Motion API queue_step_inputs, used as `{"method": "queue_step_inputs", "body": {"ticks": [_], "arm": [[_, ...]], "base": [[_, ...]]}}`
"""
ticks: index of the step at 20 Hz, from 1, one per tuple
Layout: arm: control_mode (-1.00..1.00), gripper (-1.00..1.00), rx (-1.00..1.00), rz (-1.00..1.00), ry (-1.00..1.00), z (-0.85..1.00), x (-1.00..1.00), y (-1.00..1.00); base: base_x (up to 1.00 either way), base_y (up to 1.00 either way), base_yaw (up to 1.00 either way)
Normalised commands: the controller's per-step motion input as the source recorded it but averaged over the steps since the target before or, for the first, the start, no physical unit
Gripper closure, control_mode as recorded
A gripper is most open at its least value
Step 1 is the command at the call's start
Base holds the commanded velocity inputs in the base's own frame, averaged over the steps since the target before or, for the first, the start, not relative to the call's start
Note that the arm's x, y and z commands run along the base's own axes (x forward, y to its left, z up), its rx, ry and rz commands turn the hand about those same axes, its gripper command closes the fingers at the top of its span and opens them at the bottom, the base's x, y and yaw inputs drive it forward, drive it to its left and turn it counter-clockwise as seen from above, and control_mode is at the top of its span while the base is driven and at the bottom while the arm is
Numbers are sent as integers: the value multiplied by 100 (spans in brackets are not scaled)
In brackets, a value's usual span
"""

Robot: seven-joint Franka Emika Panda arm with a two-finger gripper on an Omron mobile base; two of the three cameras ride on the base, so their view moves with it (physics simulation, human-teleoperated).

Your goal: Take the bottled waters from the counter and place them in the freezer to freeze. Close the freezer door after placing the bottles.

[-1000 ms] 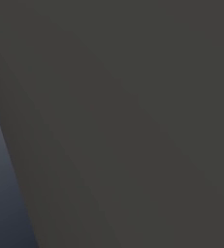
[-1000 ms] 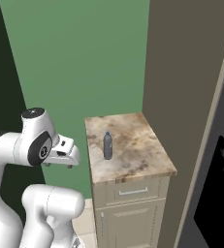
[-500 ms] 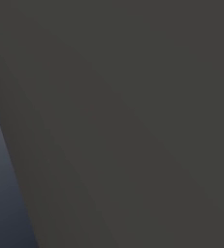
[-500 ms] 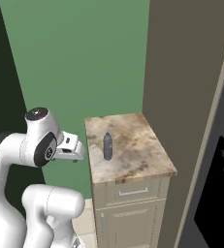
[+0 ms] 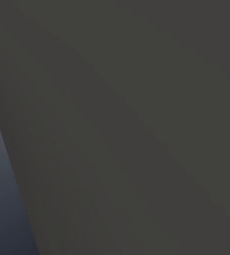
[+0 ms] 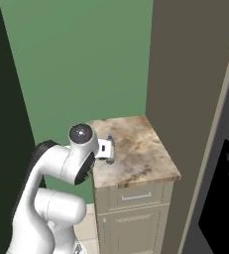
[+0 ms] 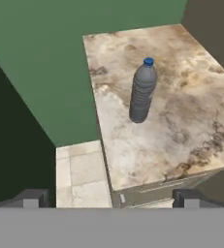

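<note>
In the hand view we see the dark grey bottle (image 7: 143,90) with its blue cap standing upright on the counter (image 7: 181,121), toward the left part of the marbled top and ahead of the gripper (image 7: 111,198). Our two finger tips (image 7: 33,197) rise at the bottom of that view, set far apart, with nothing between them; the jaws stand wide and hold nothing. The bottle lies above and slightly right of the midpoint between the tips, well clear of both.

In the right base view the gripper (image 6: 109,149) sits at the left edge of the counter (image 6: 145,154), the arm's round joint just beside it.

The stone top is beige-brown with darker veins, bare apart from the bottle. Under it we see a beige cabinet (image 6: 136,218) with one drawer over one door. A green wall (image 6: 81,59) stands behind and to the left, pale floor tiles (image 7: 79,169) lie below, a tall brown panel (image 6: 190,89) rises to the right, and the black dispenser panel (image 6: 222,198) shows at the far right.
</note>
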Motion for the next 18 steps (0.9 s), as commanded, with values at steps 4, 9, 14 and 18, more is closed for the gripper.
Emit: {"method": "queue_step_inputs", "body": {"ticks": [4,9,14,18], "arm": [[-100,-100,16,15,-36,-21,33,-65],[-100,-100,13,22,-20,-21,21,-14],[-100,-100,4,27,-33,-29,13,-2],[-100,-100,-1,20,-39,-20,26,0]], "base": [[0,0,0],[0,0,0],[0,0,0],[0,0,0]]}}
